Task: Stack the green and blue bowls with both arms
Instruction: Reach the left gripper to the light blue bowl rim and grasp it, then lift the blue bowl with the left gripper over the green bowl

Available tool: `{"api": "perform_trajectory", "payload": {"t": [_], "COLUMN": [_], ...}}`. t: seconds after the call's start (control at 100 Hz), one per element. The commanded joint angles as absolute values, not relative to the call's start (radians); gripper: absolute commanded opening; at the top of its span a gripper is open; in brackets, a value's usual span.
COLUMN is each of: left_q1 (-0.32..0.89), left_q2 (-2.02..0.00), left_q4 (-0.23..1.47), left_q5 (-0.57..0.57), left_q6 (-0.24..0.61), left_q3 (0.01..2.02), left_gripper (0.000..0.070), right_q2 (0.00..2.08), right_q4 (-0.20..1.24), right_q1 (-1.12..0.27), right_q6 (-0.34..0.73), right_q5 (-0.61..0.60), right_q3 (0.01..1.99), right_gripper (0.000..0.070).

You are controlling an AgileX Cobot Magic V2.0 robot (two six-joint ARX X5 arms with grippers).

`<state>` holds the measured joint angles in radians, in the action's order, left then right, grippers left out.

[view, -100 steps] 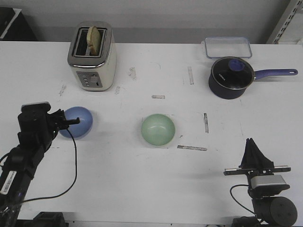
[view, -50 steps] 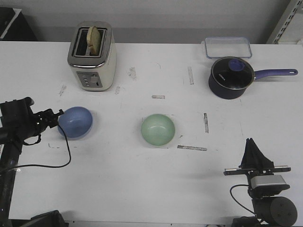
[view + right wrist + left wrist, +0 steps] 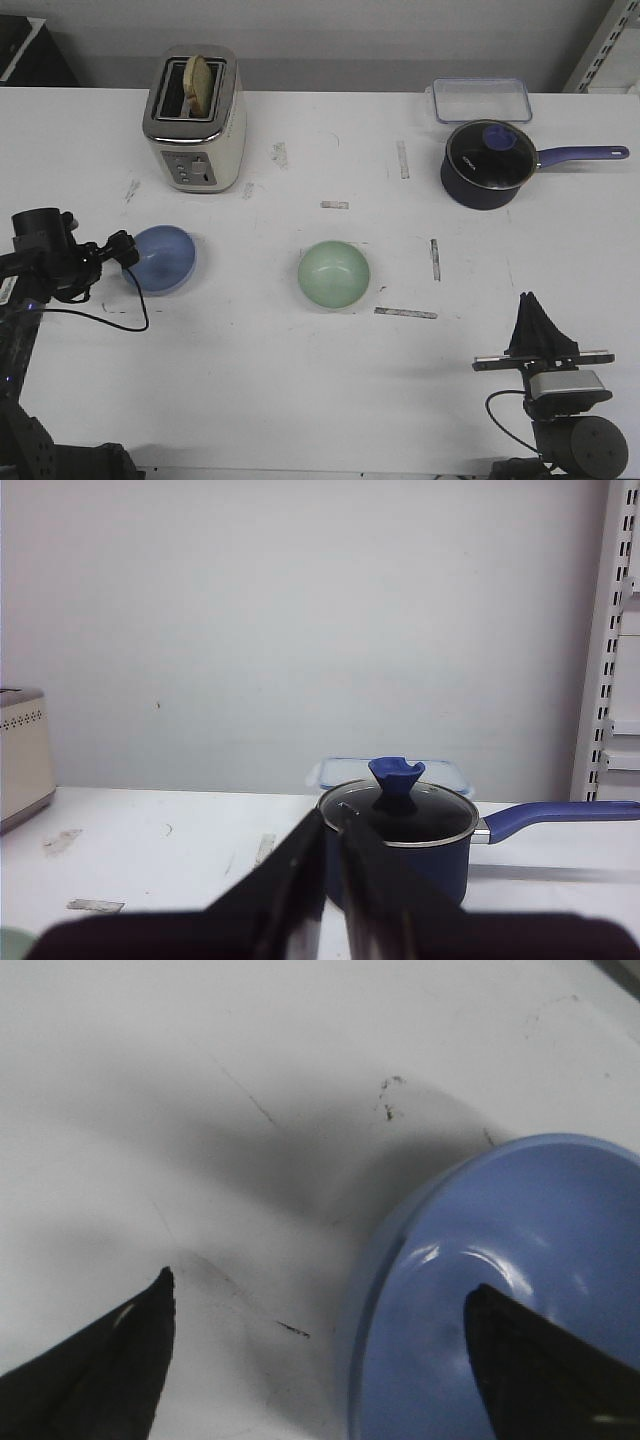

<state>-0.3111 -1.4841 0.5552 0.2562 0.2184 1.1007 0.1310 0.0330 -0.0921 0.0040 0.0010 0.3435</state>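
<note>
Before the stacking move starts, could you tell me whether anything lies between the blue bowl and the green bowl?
Nothing visible does. Only bare table lies between the blue bowl and the green bowl; the toaster and saucepan stand farther back.

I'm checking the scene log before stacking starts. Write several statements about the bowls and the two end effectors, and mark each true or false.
1. The blue bowl sits inside the green bowl. False: they rest apart on the table.
2. The left end effector is open, one finger over the blue bowl's rim. True.
3. The right end effector holds the green bowl. False: it is shut on nothing, near the table's front edge.
4. The green bowl is upright and empty. True.
5. The saucepan has no lid. False: a lid with a blue knob covers it.
</note>
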Motion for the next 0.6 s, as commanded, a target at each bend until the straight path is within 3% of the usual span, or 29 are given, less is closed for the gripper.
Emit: {"api": "perform_trajectory", "payload": {"t": [0.0,0.16,0.33,0.4,0.51,0.59], "left_q1": [-0.302,-0.265,-0.250,-0.250,-0.250,-0.249], "left_q2": [-1.524,-1.583,-1.597,-1.597,-1.597,-1.596], "left_q4": [0.554,0.553,0.540,0.535,0.546,0.555], "left_q5": [0.259,0.259,0.259,0.259,0.259,0.259], "left_q6": [0.199,0.199,0.201,0.202,0.201,0.201], "left_q3": [1.117,1.117,1.117,1.117,1.117,1.117], "left_gripper": [0.0476,0.0464,0.0201,0.0155,0.0144,0.0065], "right_q2": [0.131,0.131,0.131,0.131,0.131,0.131], "right_q4": [0.023,0.022,0.023,0.023,0.023,0.023], "right_q1": [-0.094,-0.094,-0.094,-0.094,-0.094,-0.094], "right_q6": [-0.001,-0.001,-0.001,0.000,0.000,0.000], "right_q5": [0.001,0.001,0.001,0.001,0.001,0.001], "right_q3": [0.348,0.348,0.348,0.348,0.348,0.348], "right_gripper": [0.0014,0.0014,0.0014,0.0014,0.0014,0.0014]}}
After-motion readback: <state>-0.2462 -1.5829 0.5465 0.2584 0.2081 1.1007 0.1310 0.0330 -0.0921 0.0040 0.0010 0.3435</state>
